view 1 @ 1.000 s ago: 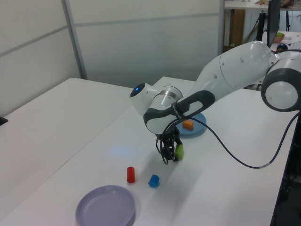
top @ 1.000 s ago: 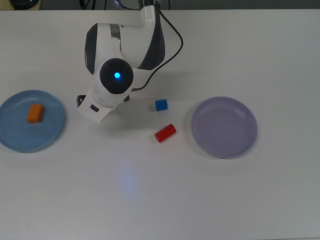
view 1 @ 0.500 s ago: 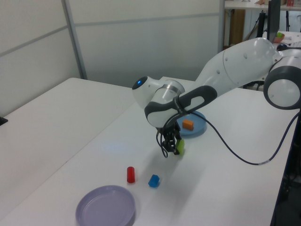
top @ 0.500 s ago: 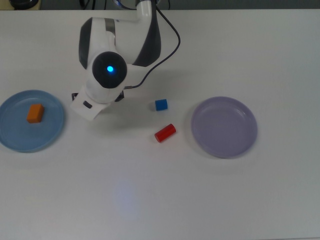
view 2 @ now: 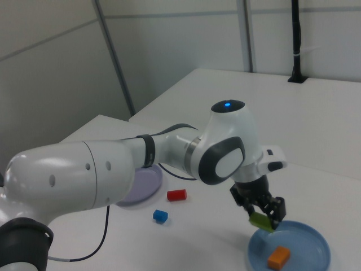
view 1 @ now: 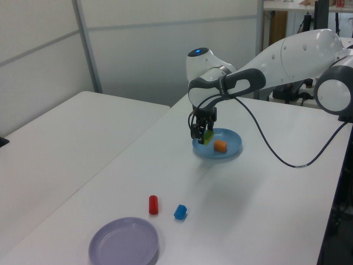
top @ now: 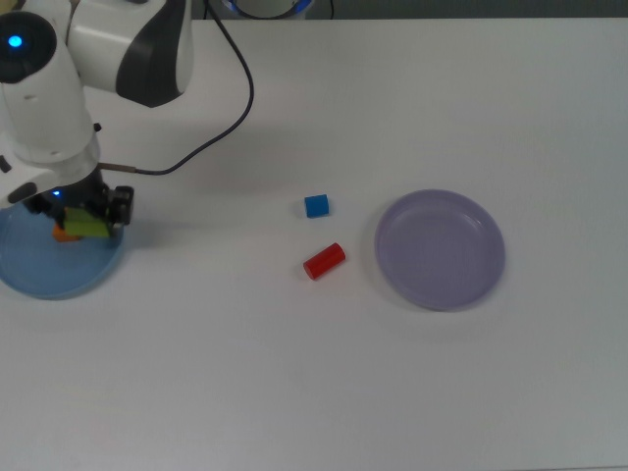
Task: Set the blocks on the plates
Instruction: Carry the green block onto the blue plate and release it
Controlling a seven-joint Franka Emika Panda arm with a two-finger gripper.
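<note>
Since a second ago, the gripper [view 1: 202, 134] has been carried over the light blue plate [view 1: 231, 150], clamped on the lime-green block [view 2: 262, 221]. Release is best made low, beside the orange block [view 1: 220, 146], not onto it.

Desk [top: 294, 373] matt white, smooth. Arm shell [view 2: 84, 175] glossy white plastic. Lavender plate [top: 441, 249] and light blue plate [view 1: 231, 148] smooth plastic, slight sheen. Red cylinder [top: 324, 261] glossy.
</note>
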